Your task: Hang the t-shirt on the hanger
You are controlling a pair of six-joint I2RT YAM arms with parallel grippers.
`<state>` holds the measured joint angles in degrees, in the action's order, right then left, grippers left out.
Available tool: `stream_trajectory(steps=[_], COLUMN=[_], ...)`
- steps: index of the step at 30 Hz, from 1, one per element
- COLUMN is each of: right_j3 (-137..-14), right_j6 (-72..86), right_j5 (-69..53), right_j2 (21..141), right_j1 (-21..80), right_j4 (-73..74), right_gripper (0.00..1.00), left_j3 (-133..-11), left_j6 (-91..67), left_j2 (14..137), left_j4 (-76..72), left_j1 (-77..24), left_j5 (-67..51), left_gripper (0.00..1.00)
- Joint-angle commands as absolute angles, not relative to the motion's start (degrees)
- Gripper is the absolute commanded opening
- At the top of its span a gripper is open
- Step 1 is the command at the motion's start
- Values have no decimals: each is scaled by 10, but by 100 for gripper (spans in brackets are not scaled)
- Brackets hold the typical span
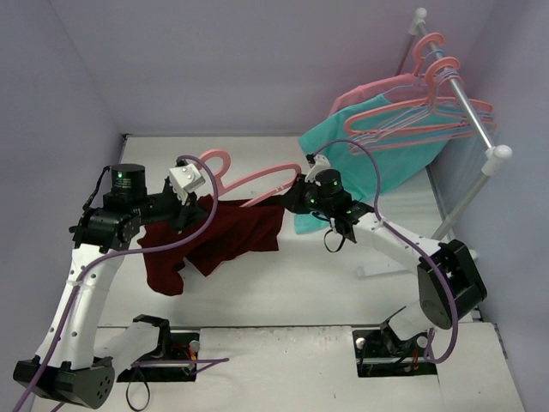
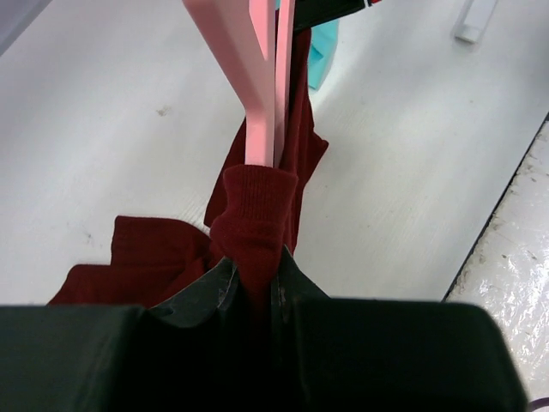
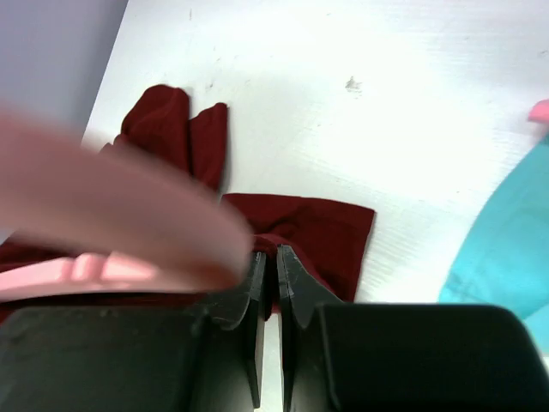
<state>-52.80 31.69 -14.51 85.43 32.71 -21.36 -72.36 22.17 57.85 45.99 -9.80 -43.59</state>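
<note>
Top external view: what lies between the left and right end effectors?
The dark red cloth t-shirt and the salmon-pink plastic hanger span that gap in the top view.

White arms (image 1: 81, 287), black joints (image 1: 105, 225), purple cables (image 1: 375, 176)

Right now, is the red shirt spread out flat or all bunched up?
Bunched up. The t-shirt hangs crumpled between the left gripper and right gripper, both pinching it, along the hanger.
</note>
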Motion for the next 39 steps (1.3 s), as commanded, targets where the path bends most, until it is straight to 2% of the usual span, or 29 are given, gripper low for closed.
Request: stream_trajectory(steps=[1, 15, 26, 39], right_j3=[-548, -662, -703, -796], right_j6=[276, 132, 77, 56], right_j5=[-113, -92, -85, -119], right_j2=[830, 802, 792, 771], right_j1=[279, 185, 180, 206], right_j4=[-197, -86, -43, -18], right_gripper=[0, 0, 0, 0], left_j3=[-734, -717, -750, -814], left_j6=[245, 307, 316, 321], left_j2=[555, 566, 618, 678], left_j4=[425, 457, 495, 515], left_j1=[-97, -111, -157, -214], left_j5=[-489, -436, -261, -211], left_gripper=[0, 0, 0, 0])
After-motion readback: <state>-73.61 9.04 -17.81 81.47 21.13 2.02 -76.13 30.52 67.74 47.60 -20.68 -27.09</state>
